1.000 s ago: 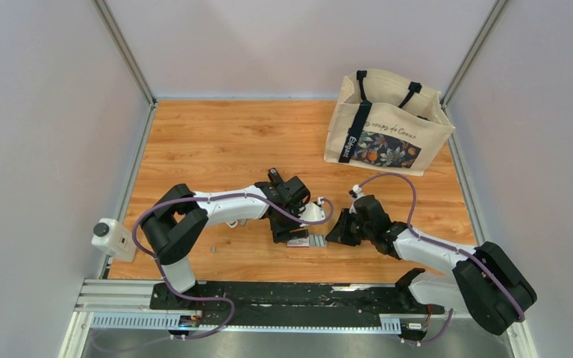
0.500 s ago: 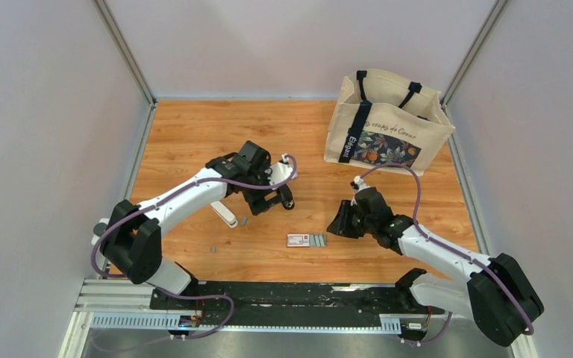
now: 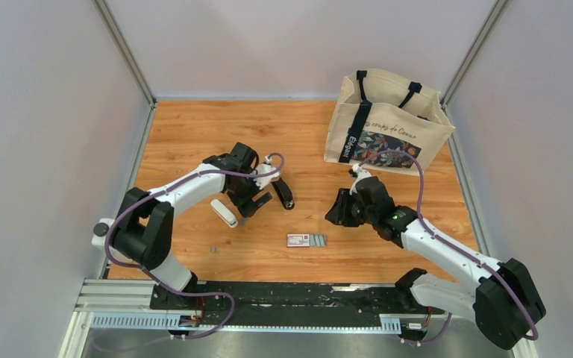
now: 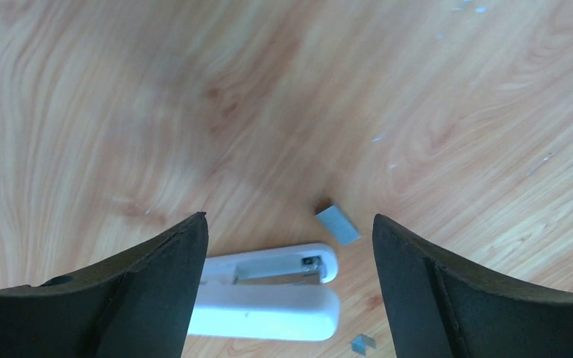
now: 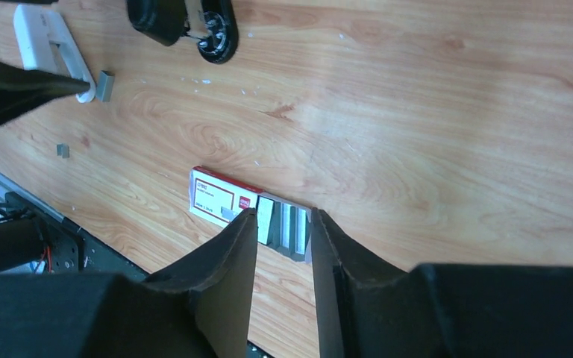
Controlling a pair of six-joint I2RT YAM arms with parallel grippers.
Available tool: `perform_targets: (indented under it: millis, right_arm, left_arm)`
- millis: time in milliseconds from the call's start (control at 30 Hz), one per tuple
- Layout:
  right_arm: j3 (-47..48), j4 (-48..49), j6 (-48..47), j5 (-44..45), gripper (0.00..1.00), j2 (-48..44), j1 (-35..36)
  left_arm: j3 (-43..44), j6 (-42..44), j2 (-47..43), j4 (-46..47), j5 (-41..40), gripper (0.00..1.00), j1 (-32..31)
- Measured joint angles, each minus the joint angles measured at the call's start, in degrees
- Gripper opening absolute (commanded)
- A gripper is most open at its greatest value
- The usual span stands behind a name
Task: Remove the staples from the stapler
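The white stapler [image 3: 224, 212] lies open on the wooden table; the left wrist view shows its empty-looking channel [image 4: 268, 291]. A short grey staple strip [image 4: 337, 224] lies just beyond its tip, and a small staple bit [image 4: 362, 342] lies beside it. My left gripper [image 3: 250, 198] hovers over the stapler, open and empty [image 4: 289, 231]. My right gripper [image 3: 337, 212] is narrowly open and empty [image 5: 283, 220], above several grey staple strips [image 5: 291, 227] that lie next to a red-and-white box [image 5: 220, 198].
A black object [image 3: 283, 194] lies just right of the left gripper. A canvas tote bag [image 3: 388, 123] stands at the back right. The small staple bit [image 3: 213, 248] lies near the front left. The box [image 3: 298, 239] sits mid-front.
My left arm has swung from the box back and left to above the white stapler. My right gripper has drawn back a little, away from the box.
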Motion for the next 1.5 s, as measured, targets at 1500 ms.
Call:
perform_targets:
  millis: [1500]
  right_arm:
    - [58.58, -5.49, -83.1, -13.79, 0.62, 63.12, 22.14]
  left_arm:
    - [8.57, -3.26, -17.92, -11.8, 27.63, 0.92, 39.1]
